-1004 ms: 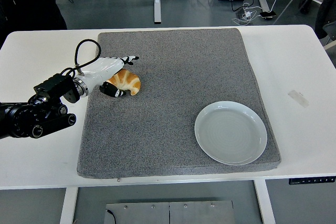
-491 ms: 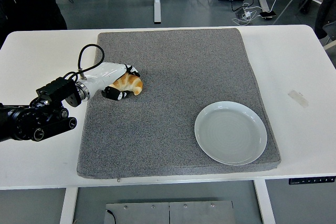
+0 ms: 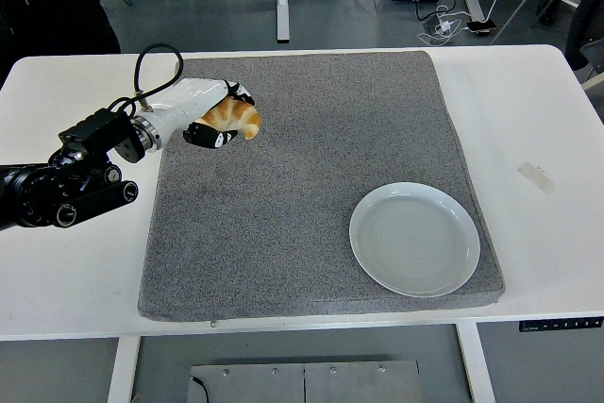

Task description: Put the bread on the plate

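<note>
A golden croissant is held in my left hand, whose white-shelled fingers curl around it. Hand and bread hang just above the upper left part of the grey mat. My black left arm comes in from the left edge over the white table. The white plate lies on the mat's lower right part with nothing on it, far to the right of the hand. My right arm does not show.
A strip of tape lies on the white table right of the mat. Beyond the far edge are table legs, cables and people's shoes on the floor.
My left hand closed around the croissant on the mat, then lifted it up and slightly away from me. The plate has stayed where it was.
</note>
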